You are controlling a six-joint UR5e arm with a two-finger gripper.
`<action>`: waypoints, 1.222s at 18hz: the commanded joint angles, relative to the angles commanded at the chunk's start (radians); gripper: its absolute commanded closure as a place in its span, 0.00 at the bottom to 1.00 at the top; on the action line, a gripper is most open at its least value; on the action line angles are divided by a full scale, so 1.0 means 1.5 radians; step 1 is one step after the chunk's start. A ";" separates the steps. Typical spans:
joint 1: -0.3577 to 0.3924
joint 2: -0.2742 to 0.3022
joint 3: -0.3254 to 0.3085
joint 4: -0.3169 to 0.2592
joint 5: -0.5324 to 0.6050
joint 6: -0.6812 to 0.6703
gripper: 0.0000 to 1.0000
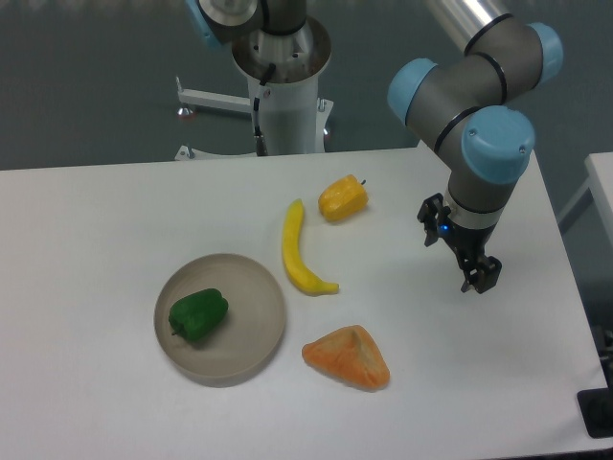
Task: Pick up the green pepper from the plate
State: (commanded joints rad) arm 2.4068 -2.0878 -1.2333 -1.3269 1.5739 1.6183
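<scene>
The green pepper (198, 315) is small, glossy and dark green, and it lies on the left half of the round beige-grey plate (259, 335) at the table's front left. My gripper (479, 275) hangs over the right side of the table, far to the right of the plate, with nothing between its fingers. Its dark fingers are seen at an angle, and they stand open.
A yellow-orange pepper (343, 198) sits behind the middle of the table. A yellow banana (299, 251) lies between it and the plate. An orange wedge-shaped item (349, 357) rests just right of the plate. The robot's base column (285, 91) stands at the table's back edge.
</scene>
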 joint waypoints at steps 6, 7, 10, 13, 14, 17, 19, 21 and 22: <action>-0.002 0.010 -0.001 -0.002 -0.017 -0.002 0.00; -0.002 0.011 -0.002 -0.002 -0.035 -0.004 0.00; -0.011 0.026 -0.015 -0.006 -0.078 -0.022 0.00; -0.045 0.051 -0.059 -0.001 -0.120 -0.056 0.00; -0.055 0.057 -0.067 -0.001 -0.134 -0.058 0.00; -0.096 0.076 -0.102 -0.003 -0.147 -0.063 0.00; -0.144 0.079 -0.132 -0.004 -0.158 -0.102 0.00; -0.186 0.078 -0.137 -0.003 -0.161 -0.178 0.00; -0.207 0.076 -0.137 -0.001 -0.161 -0.214 0.00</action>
State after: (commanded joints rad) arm 2.0957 -1.9742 -1.4389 -1.3285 1.3330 1.2968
